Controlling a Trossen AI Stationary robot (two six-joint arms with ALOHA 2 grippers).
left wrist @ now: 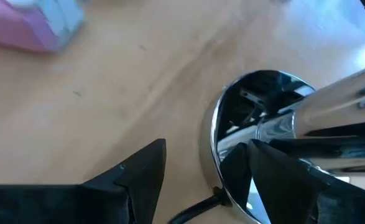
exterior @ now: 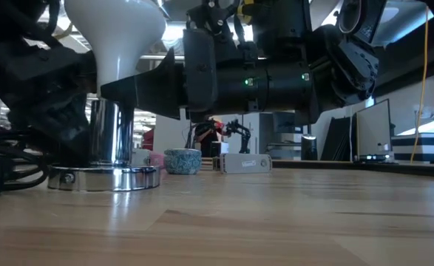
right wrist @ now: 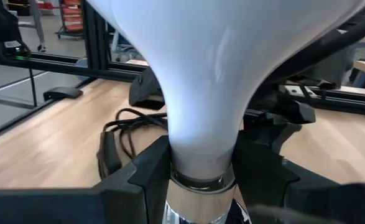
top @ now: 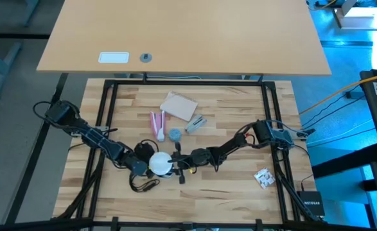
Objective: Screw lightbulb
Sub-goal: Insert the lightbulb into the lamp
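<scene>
Nearest you, the lightbulb (right wrist: 201, 81) stands upright, neck down in a chrome socket (exterior: 109, 137) on a round chrome base (exterior: 102, 177), toward the front of the wooden table (top: 227, 192). The right gripper (right wrist: 198, 171) has its two fingers (right wrist: 148, 168) pressed either side of the bulb's narrow neck, right above the metal collar, clamped on it. That grip low on the neck looks chosen for turning: the dome is too wide and smooth to pinch. The left gripper (left wrist: 201, 168) sits at the base's rim, fingers spread with one beside the chrome stem; you can judge it's there to brace the lamp against twisting, but contact isn't clear.

Room is tight. Both arms meet at the lamp in the high view, and a black cord (top: 143, 186) loops on the table just in front, so watch for snagging as the wrist rotates.

Farther back lie a light-blue cap (top: 175, 134), a pink item (top: 157, 123), a small grey piece (top: 196, 122) and a cardboard piece (top: 178, 106), all well apart from the work. A crumpled wrapper (top: 263, 177) sits off to the right, near the frame.
</scene>
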